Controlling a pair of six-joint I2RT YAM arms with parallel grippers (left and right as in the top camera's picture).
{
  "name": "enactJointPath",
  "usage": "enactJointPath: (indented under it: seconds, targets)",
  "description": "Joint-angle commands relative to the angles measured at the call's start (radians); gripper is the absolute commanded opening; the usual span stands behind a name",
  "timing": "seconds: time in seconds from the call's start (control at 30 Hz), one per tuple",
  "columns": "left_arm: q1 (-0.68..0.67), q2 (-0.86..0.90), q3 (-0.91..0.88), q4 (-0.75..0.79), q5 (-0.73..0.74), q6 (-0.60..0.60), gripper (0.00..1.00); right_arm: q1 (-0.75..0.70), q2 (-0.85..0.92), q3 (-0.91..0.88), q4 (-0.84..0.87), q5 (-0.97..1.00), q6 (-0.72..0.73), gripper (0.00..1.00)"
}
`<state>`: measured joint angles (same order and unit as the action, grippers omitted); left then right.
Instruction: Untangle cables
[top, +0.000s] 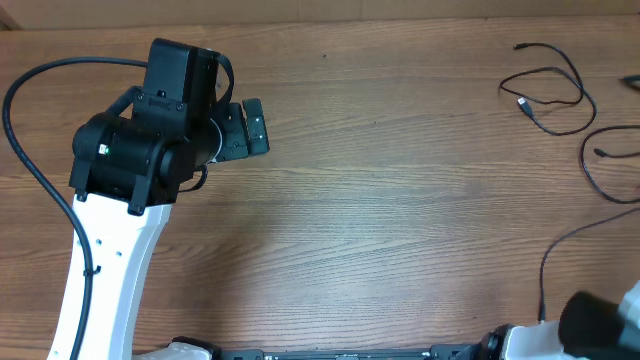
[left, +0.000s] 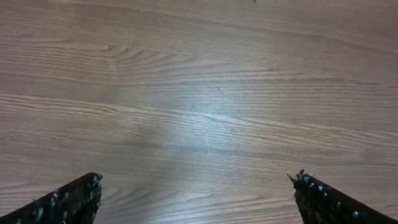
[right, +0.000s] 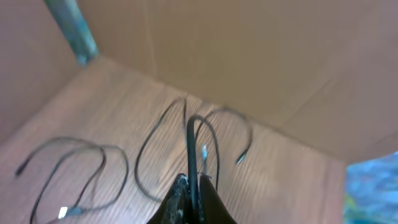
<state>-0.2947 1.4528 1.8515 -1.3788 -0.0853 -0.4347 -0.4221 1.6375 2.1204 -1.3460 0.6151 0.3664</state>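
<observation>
Right arm mostly out of frame; cables blurry.

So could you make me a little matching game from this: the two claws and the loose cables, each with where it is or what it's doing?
1. left claw
2. right claw
3. loose cables

a. lying near the wooden table's right edge
b. shut on a black cable
c. open over bare wood

Pairs: 1-c, 2-b, 3-a.
</observation>
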Motion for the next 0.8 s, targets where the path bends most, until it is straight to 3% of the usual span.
enactJointPath:
  seconds: [0.0, 0.2, 0.47, 0.77]
  targets:
    - [-0.008, -0.021, -0.004, 0.01, 0.008, 0.024, 0.99, -0.121, 0.029, 0.007, 0.006, -0.395, -0.103, 0.04]
    - [-0.008, -0.021, -0.005, 0.023, 0.008, 0.024, 0.99, -0.215, 0.062, 0.006, -0.019, -0.866, -0.366, 0.04]
    - [-0.008, -0.021, -0.004, 0.024, 0.008, 0.023, 0.99, -0.192, 0.069, -0.108, -0.078, -0.887, -0.387, 0.04]
    - [-0.008, -0.021, -0.004, 0.023, 0.034, 0.023, 1.0, -0.179, 0.056, -0.377, 0.039, -0.914, -0.337, 0.04]
